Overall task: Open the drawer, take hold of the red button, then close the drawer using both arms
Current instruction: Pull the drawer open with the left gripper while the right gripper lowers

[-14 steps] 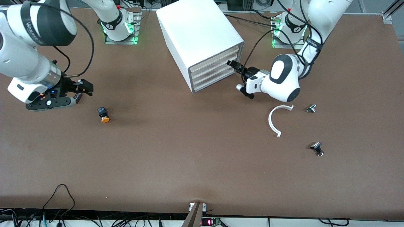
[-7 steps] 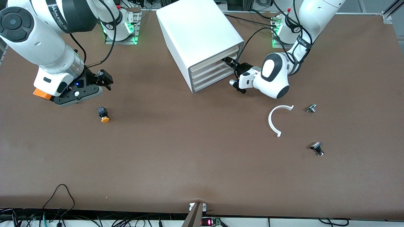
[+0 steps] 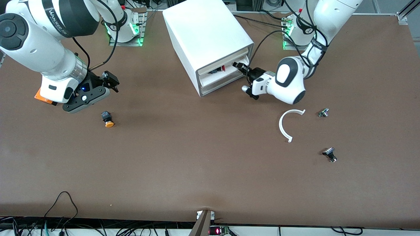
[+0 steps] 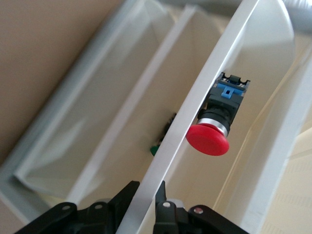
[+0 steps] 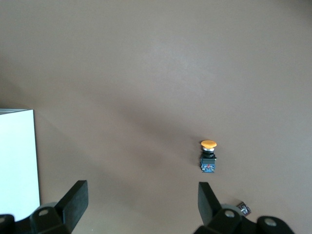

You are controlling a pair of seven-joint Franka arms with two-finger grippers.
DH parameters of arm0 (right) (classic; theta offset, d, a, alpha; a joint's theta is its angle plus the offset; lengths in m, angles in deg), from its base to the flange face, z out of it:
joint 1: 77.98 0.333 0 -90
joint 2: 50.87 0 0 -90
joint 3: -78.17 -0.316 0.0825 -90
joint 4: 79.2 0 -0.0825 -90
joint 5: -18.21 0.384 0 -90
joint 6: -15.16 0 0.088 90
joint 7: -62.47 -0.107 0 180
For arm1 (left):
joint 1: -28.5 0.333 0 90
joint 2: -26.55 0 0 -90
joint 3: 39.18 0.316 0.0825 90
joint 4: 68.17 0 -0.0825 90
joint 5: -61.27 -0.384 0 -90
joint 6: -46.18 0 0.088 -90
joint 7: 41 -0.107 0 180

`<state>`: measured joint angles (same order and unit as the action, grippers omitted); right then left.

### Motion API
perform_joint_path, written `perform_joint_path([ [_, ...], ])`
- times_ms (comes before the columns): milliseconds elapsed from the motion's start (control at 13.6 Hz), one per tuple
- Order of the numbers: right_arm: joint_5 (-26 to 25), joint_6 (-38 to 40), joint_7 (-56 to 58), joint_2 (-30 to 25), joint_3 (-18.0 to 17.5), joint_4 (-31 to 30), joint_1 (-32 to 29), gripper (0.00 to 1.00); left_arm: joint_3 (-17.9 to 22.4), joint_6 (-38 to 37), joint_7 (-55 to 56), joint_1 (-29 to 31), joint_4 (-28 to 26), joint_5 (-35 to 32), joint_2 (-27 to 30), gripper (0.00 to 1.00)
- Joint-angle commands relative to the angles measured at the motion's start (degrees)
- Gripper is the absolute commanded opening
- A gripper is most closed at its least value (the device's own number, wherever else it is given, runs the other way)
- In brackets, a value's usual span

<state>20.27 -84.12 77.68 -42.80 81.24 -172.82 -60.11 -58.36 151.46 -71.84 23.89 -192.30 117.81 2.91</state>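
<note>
Left claw [image 3: 239,67] pinching the front lip of the drawer [image 4: 187,131], drawer partly out of the white cabinet [image 3: 206,36], red button [image 4: 214,126] inside it plain in the left wrist view, right claw [image 5: 141,202] spread wide over the bench [image 3: 197,164], orange-capped button [image 5: 208,156] lying below it.

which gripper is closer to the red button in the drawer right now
Left. The left gripper is shut on the front edge of the drawer that holds the red button. The right gripper hangs open over bare table toward the right arm's end, near the orange-capped button.
</note>
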Motion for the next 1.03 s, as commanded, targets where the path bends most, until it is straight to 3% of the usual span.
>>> perform_joint_path([
  [0, 1.4, 0.2, 1.7, 0.5, -0.1, 1.0, -0.6, 1.0, 5.7, 4.9, 0.3, -0.3, 2.1, -1.2, -0.2, 0.0],
  [148, 1.4, 0.2, 1.7, 0.5, 0.0, 1.0, -0.6, 1.0, 7.8, 9.3, 0.1, -0.2, 3.0, -2.9, -0.2, 0.0],
  [369, 1.4, 0.2, 1.7, 0.6, 0.1, 1.0, -0.6, 1.0, 9.5, 9.7, 0.7, 0.3, 6.4, -6.9, -0.2, 0.0],
  [443, 1.4, 0.2, 1.8, 0.6, 0.0, 1.0, -0.6, 1.0, 10.1, 9.7, 0.6, 0.4, 6.5, -6.9, 0.0, 0.32],
  [517, 1.4, 0.1, 1.9, 0.6, -0.1, 1.0, -0.5, 1.0, 10.3, 9.7, -0.1, 0.7, 6.6, -6.7, 0.5, 0.97],
  [812, 1.4, -2.8, 11.6, 1.2, -0.7, 1.0, 2.2, 1.0, 10.6, 10.8, 0.0, 1.8, 9.3, -8.4, 3.1, 1.0],
  [959, 1.5, -5.7, 23.1, 1.5, -0.8, 1.1, 2.4, 1.0, 10.6, 12.6, 0.0, 2.6, 11.3, -18.1, 6.0, 1.0],
])
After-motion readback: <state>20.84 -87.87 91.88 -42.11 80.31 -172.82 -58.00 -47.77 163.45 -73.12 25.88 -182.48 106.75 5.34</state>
